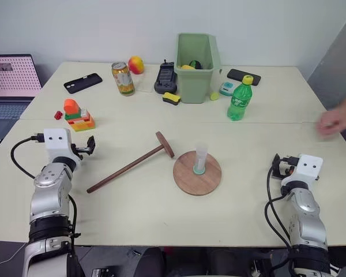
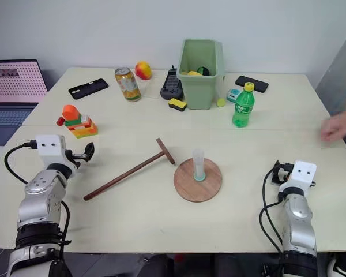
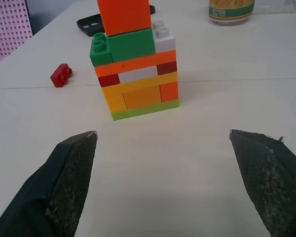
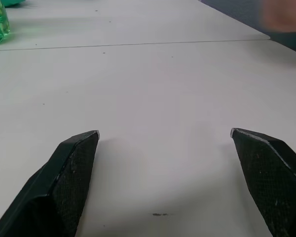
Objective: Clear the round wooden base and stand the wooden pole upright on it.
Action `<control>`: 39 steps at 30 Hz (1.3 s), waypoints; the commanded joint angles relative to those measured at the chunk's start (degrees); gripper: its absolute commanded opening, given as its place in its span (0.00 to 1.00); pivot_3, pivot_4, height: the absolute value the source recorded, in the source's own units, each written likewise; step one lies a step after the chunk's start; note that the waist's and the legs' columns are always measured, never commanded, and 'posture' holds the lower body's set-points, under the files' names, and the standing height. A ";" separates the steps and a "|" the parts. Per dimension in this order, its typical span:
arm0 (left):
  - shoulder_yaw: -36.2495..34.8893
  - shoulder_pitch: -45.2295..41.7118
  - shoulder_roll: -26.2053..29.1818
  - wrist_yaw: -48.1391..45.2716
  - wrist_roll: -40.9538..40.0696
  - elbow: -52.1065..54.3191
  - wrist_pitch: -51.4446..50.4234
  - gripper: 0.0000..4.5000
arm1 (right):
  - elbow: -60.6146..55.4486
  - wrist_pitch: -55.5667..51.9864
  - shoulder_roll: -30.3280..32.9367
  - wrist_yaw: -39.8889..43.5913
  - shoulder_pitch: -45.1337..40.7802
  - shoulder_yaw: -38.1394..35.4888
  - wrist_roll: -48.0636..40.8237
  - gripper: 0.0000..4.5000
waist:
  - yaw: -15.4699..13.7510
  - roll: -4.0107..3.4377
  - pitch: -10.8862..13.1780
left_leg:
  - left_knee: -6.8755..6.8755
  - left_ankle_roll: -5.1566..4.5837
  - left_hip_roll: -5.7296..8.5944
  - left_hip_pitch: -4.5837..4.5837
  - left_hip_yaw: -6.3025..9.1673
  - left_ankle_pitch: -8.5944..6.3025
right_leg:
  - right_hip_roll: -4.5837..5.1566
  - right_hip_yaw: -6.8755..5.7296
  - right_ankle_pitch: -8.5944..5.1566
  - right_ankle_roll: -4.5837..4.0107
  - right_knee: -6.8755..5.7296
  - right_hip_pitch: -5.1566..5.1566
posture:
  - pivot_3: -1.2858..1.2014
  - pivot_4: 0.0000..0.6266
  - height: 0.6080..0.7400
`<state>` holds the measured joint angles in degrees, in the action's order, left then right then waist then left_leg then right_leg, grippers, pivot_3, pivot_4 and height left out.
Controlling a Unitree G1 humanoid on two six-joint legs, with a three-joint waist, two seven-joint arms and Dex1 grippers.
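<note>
The round wooden base (image 1: 197, 173) is serving as the landmark. It is lying flat on the table (image 1: 161, 222), near the middle of the front half.

Nearest the robot, the left gripper (image 3: 170, 148) is hovering well to the left of the base with its jaws fully released and nothing between them. It is facing a stack of toy bricks (image 3: 135, 69), not a task item. The right gripper (image 4: 165, 148) is hovering well to the right of the base, also spread wide and empty, over bare table. Both are probably waiting in a ready pose, since no step has begun.

A short clear tube (image 1: 200, 160) is standing upright on the centre of the base. This is the obstruction: it is sitting where the pole must go, so it likely needs removing first.

The wooden pole (image 1: 127, 167) is lying flat on the table just left of the base. Its long axis is running diagonally: the bare tip is pointing toward the near left, and the disc end is lying close by the far-left rim of the base; contact cannot be confirmed. The disc is standing on edge because the rod is lying down.

Farther behind the base, a green bottle (image 1: 240, 98), a green bin (image 1: 197, 67) and a drinks can (image 1: 123, 78) are standing. A person's hand (image 1: 334, 121) is showing blurred at the far right.
</note>
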<state>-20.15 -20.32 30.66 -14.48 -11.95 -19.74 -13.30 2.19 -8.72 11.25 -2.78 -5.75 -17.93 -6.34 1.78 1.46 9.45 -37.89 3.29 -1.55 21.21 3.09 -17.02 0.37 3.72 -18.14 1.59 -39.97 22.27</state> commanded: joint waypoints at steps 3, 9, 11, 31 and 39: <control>-0.72 -0.58 1.23 -1.87 -1.11 1.84 0.39 0.99 | -3.33 -0.22 1.40 1.08 0.81 -0.51 -0.30 1.00 | 0.00 0.00 0.00 | 0.00 0.00 0.00 0.00 0.00 0.00 | 0.00 -0.01 0.00 0.00 0.00 0.00 | 0.52 0.24 1.00; -0.61 3.42 5.18 -16.21 -10.65 14.87 -7.02 0.99 | -14.38 -12.21 10.07 21.29 1.44 4.01 -12.54 1.00 | 0.13 -0.06 0.08 | 0.00 0.00 -0.01 0.01 -0.01 0.00 | -0.04 -0.01 0.00 0.00 0.01 0.01 | 0.52 0.24 1.00; 0.58 6.45 8.82 -23.63 -14.79 22.46 -10.71 0.99 | -19.02 -19.03 15.20 30.25 1.53 5.02 -20.27 1.00 | 0.26 -0.08 0.12 | 0.03 0.00 -0.08 0.05 0.01 0.00 | -0.14 0.00 0.00 0.00 0.05 0.03 | 0.52 0.24 1.00; 3.28 14.50 19.16 -35.34 -40.60 61.23 -26.95 0.99 | -20.67 -31.38 18.28 48.65 -18.28 21.66 -31.33 1.00 | -0.11 -0.09 0.61 | -0.09 -0.01 -0.07 0.28 0.27 0.00 | -0.31 -0.18 -0.01 -0.01 0.22 0.03 | 0.52 0.24 1.00; 4.33 15.29 18.32 -34.24 -39.47 61.09 -26.12 0.99 | -18.71 -28.65 15.85 48.34 -19.46 23.03 -27.89 1.00 | 0.00 -0.10 0.61 | -0.08 -0.01 -0.05 0.27 0.33 0.00 | -0.31 -0.17 -0.01 -0.01 0.23 0.02 | 0.52 0.24 1.00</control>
<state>-15.66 -5.23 49.23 -49.10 -51.33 40.15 -40.68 -15.41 -39.02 27.48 45.63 -23.74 5.68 -34.50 1.78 1.36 10.06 -37.97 3.29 -1.61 21.48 3.42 -17.02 0.06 3.55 -18.15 1.58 -39.74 22.29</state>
